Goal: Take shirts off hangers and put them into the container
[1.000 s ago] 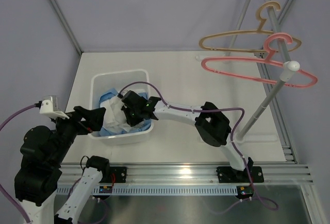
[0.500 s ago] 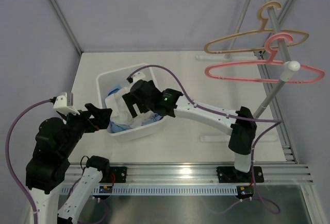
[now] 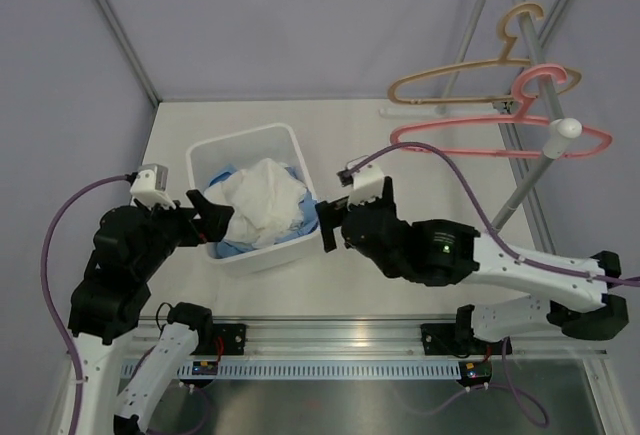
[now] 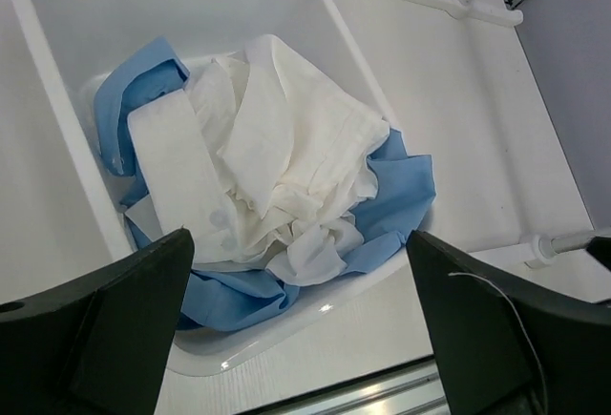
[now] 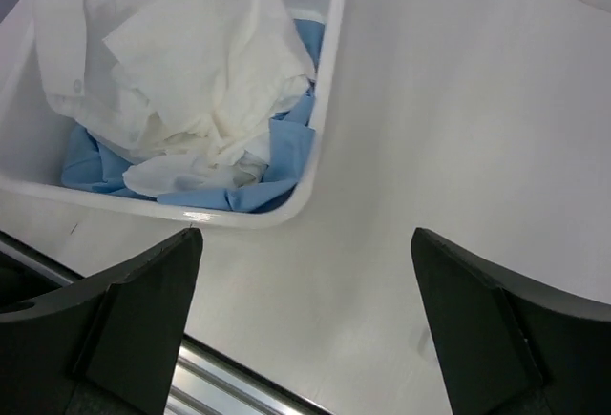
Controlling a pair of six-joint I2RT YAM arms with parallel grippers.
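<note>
My right gripper (image 3: 328, 225) has just let go and backed out of the container (image 3: 240, 140). Its jaws are spread and empty beside the tub's wall, and the white shirt (image 3: 262, 190) lies crumpled on the light blue shirt (image 3: 240, 247) ahead and left of its fingers. My left gripper (image 3: 218, 223) is also spread and empty with the pile just ahead. With the tan hanger (image 3: 450, 80) and pink hanger (image 3: 480, 135) bare, I judge the task essentially done.

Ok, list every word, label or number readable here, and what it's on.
No text can be read.
The floor of the container is hidden under the white shirt and the blue shirt, so no label shows.
Small coloured marks on the rail: too small to read.
</note>
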